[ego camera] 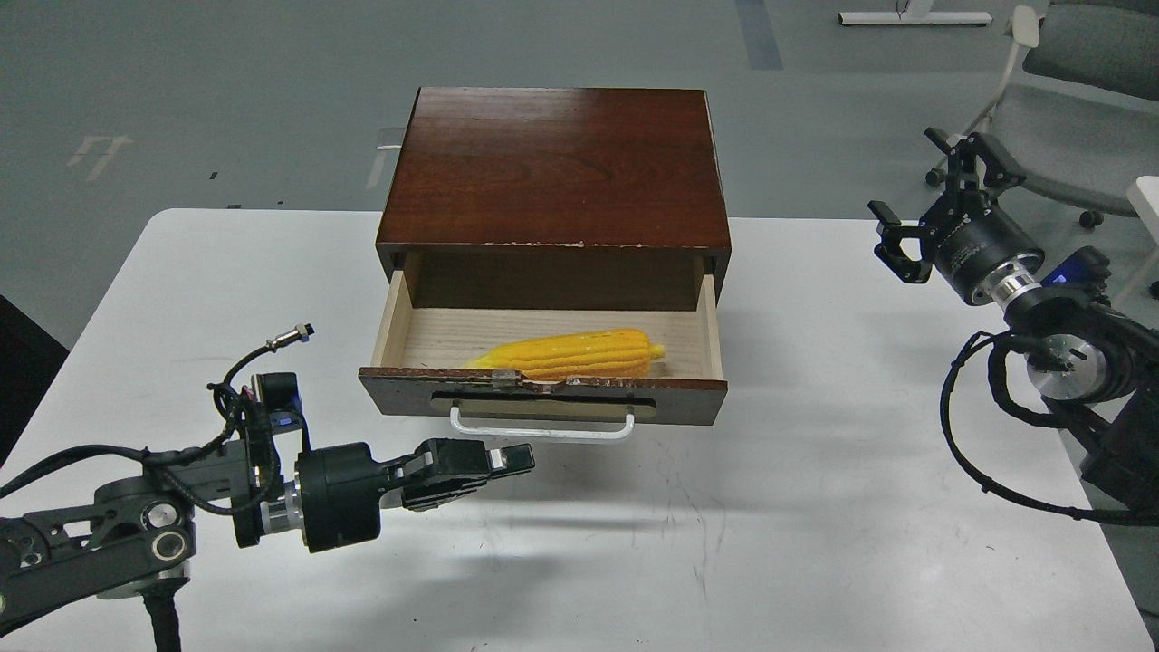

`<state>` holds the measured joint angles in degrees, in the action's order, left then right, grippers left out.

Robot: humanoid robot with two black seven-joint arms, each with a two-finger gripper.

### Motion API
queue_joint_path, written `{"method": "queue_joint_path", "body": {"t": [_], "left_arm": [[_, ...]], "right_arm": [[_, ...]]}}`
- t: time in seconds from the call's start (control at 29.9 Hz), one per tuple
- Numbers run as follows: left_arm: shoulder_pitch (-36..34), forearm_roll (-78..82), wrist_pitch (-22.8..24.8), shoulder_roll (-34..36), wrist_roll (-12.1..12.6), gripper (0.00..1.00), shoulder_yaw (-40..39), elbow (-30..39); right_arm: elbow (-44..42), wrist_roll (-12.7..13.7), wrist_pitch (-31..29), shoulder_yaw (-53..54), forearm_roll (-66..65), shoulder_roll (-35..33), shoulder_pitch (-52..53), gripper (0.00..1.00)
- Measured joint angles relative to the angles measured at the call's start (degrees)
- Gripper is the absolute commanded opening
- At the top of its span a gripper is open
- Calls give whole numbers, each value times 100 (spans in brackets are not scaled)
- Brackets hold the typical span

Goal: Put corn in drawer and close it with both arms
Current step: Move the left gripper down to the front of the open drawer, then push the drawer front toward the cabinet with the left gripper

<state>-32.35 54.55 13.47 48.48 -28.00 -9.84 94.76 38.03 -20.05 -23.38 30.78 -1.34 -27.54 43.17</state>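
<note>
The yellow corn (570,355) lies lengthwise inside the open drawer (543,396), close behind its front panel. The drawer is pulled out of the dark brown cabinet (554,167), and its white bar handle (541,431) faces me. My left gripper (518,459) is shut and empty. It points right, well above the table, just below and left of the handle and apart from it. My right gripper (919,195) is open and empty, raised at the table's right edge, well right of the drawer.
The cabinet stands on a white table (815,507) with bare surface in front and on both sides. A grey office chair (1077,54) and a white frame stand on the floor at the back right.
</note>
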Motion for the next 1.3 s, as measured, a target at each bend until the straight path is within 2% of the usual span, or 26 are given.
{"method": "queue_joint_path", "body": {"t": [0.43,1.3], "left_arm": [[-41,4,-4,-80,0,11,-3,-294],[-372,-28,-5,-767,1,14,-209,-1240]], "right_arm": [[-3,0,0,0,-4,3,-1,99],[-7,3,1,-2,-7,3,-44,99]]}}
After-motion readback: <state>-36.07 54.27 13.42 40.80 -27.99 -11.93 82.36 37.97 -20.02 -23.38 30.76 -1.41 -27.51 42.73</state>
